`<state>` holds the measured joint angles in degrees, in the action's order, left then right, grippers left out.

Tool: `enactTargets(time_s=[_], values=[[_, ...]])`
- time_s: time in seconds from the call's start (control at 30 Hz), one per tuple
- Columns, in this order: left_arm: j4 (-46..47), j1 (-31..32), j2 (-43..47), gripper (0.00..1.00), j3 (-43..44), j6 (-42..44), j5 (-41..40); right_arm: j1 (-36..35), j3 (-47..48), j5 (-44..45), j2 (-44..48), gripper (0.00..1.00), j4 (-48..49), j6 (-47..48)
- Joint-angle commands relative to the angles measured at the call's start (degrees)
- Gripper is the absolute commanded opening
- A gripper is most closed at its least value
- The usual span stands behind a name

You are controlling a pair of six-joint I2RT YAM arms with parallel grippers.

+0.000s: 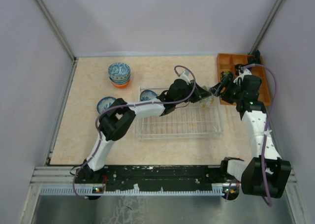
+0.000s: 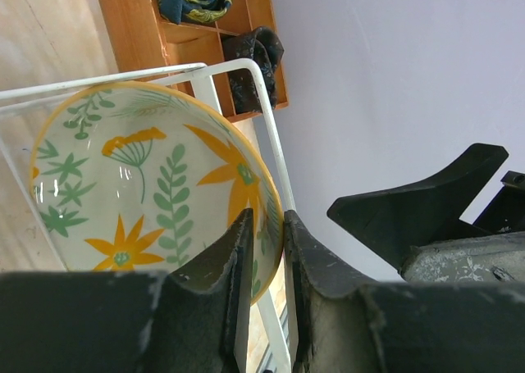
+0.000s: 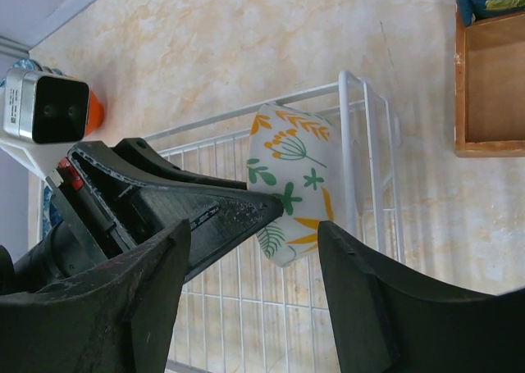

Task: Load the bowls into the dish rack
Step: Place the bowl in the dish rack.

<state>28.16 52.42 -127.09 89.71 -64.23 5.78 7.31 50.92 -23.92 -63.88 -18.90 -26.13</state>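
Note:
A green-and-orange leaf-patterned bowl [image 2: 139, 184] stands on edge over the far right corner of the dish rack [image 1: 179, 120]. My left gripper [image 2: 269, 242] is shut on its rim, one finger inside and one outside. In the right wrist view the bowl [image 3: 295, 176] hangs just inside the rack's corner wire [image 3: 344, 143]. My right gripper [image 3: 254, 234] is open, its fingers on either side of the bowl's lower edge and the left gripper's finger [image 3: 221, 217], not touching the bowl. In the top view the two grippers meet near the bowl [image 1: 208, 98]. One blue-patterned bowl [image 1: 147, 95] sits in the rack's far left corner.
A stack of blue-patterned bowls [image 1: 119, 74] with an orange one at the bottom stands at the far left. A single blue bowl [image 1: 106, 105] lies left of the rack. The orange wooden tray [image 1: 243, 79] with black items [image 2: 254, 53] lies right of the rack.

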Motion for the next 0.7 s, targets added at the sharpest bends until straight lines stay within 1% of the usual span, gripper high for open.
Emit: enactTargets(time_s=[0.0, 0.53, 0.67], values=[[-7.1, 0.1, -3.5, 0.26, 0.6, 2.1, -0.4, 0.5, 0.6, -1.5, 1.5, 0.64, 2.0, -0.1], [-7.4, -0.2, -4.3, 0.32, 1.9, 2.5, -0.2, 0.7, 0.3, -2.1, 1.4, 0.64, 2.4, -0.1], [-7.2, -0.3, -4.1, 0.35, 1.7, 2.5, -0.2, 0.8, 0.2, -2.3, 1.5, 0.64, 2.6, -0.1]])
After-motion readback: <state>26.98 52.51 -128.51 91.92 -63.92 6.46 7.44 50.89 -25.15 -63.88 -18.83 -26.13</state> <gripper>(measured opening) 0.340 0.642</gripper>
